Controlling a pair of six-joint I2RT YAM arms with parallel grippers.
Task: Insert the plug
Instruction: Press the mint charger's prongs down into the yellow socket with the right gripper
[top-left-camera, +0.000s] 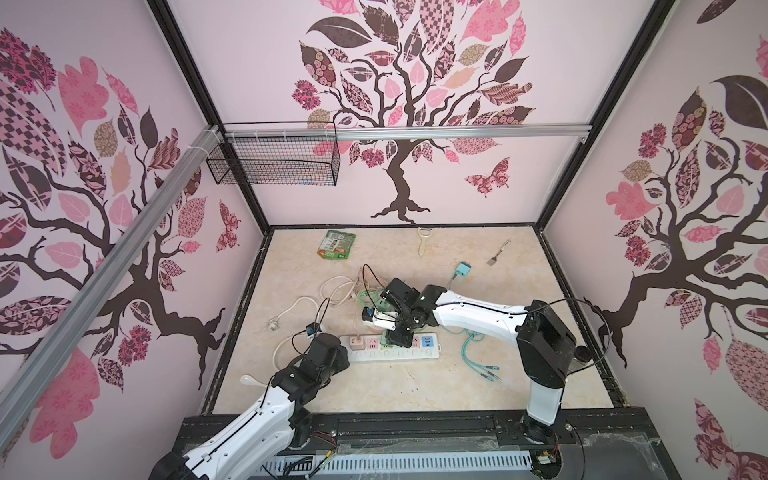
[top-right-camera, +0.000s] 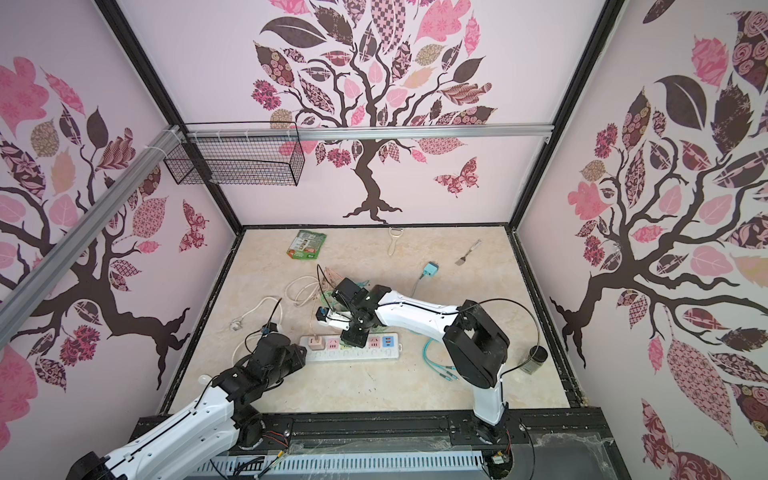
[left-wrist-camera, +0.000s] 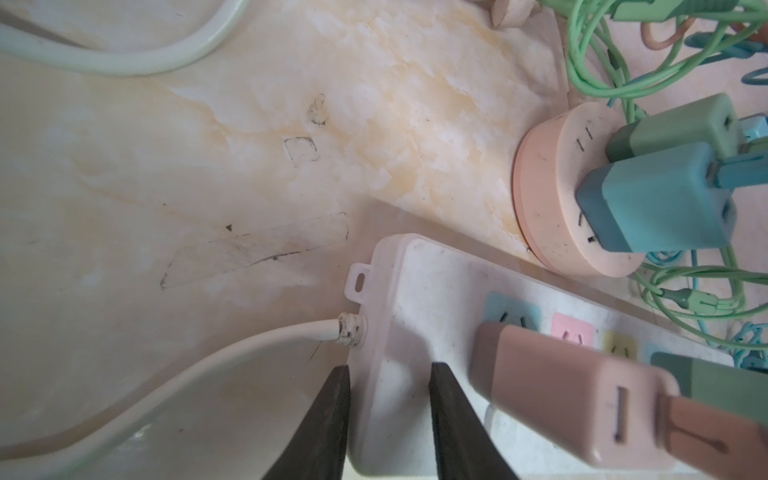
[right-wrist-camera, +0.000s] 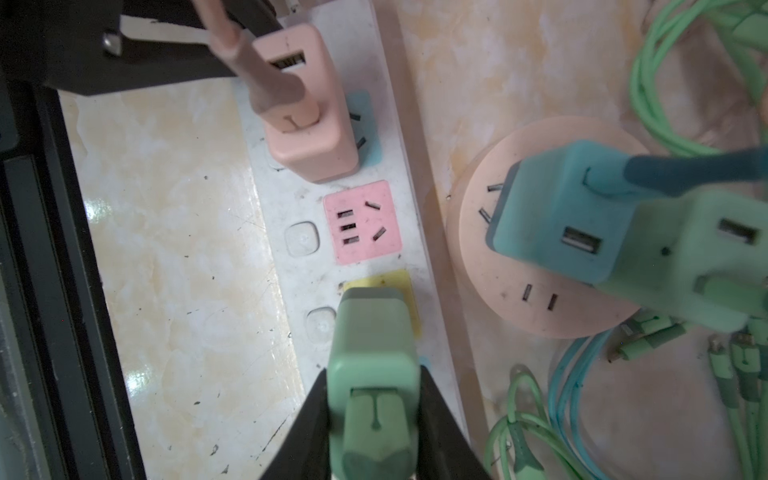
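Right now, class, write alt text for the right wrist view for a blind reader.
The right gripper clamps a green charger plug at the yellow socket of a white power strip. A pink charger sits in the blue socket; the pink socket between them is empty.

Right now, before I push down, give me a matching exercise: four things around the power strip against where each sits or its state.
1 green plug at the strip
2 pink plug
3 teal plug
4 pink socket

A in the round pink hub
B empty
C in the right gripper, at the yellow socket
D in the blue socket

Pairs: 1-C, 2-D, 3-A, 4-B
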